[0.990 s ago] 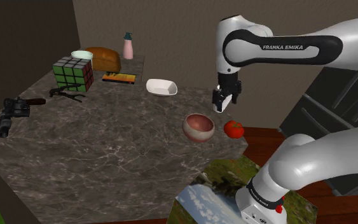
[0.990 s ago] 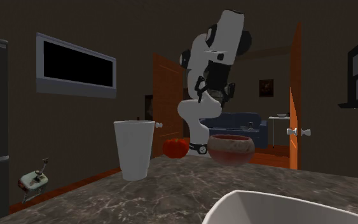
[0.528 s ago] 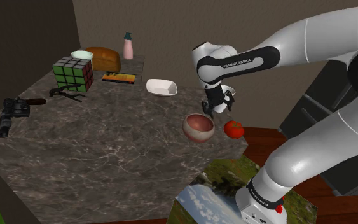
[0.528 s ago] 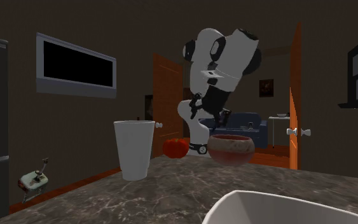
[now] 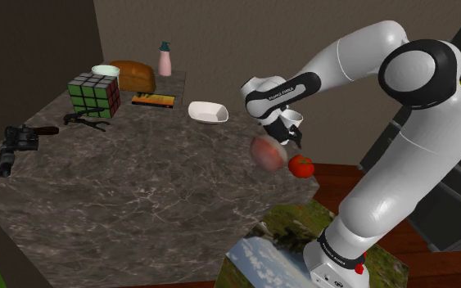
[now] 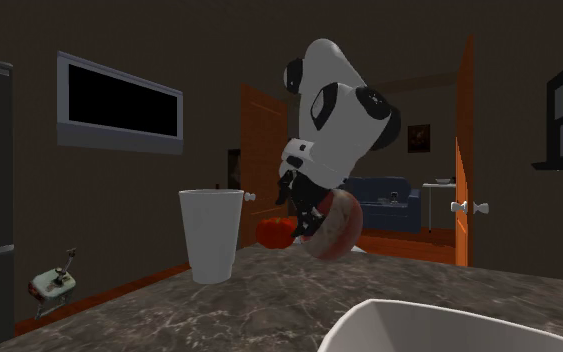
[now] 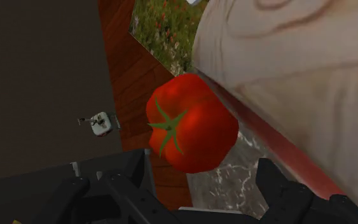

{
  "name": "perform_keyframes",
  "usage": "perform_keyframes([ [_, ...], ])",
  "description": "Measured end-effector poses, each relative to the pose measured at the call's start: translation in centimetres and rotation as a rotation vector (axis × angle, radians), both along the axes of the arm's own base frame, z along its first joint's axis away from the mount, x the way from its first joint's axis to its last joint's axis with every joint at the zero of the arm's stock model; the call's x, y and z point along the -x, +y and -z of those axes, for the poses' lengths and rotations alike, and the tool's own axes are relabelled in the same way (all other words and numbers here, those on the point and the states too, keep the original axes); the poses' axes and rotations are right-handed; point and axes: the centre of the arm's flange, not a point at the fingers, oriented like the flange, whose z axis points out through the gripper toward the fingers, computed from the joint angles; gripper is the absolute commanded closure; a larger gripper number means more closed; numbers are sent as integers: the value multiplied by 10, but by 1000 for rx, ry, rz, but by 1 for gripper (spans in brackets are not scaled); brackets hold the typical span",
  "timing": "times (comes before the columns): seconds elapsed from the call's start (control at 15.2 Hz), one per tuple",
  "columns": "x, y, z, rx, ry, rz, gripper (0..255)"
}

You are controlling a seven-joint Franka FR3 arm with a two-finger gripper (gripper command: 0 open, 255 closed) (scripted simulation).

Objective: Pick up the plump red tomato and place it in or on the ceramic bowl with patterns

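Veined bench (image 5: 138, 188) is occupied at corner nr stand (image 5: 282, 241) by tomato (image 5: 301, 166), beside tilted bowl (image 5: 266, 153); gripper (image 5: 283, 137) is seen spread open, nothing held; tomato is judged soft, slippery, best clasped gently across middle.

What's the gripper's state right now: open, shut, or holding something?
Gripper: open, holding nothing. The tomato sits just ahead of the jaws, which stand apart and do not clasp it.
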Motion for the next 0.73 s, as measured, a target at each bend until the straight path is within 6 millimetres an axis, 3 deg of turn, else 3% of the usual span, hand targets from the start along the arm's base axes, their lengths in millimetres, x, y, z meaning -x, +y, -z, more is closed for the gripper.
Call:
perform_keyframes([
  [0.53,19,-14,15,16,-27,20,0],
  [0.73,17,-14,17,17,-37,21,0],
])
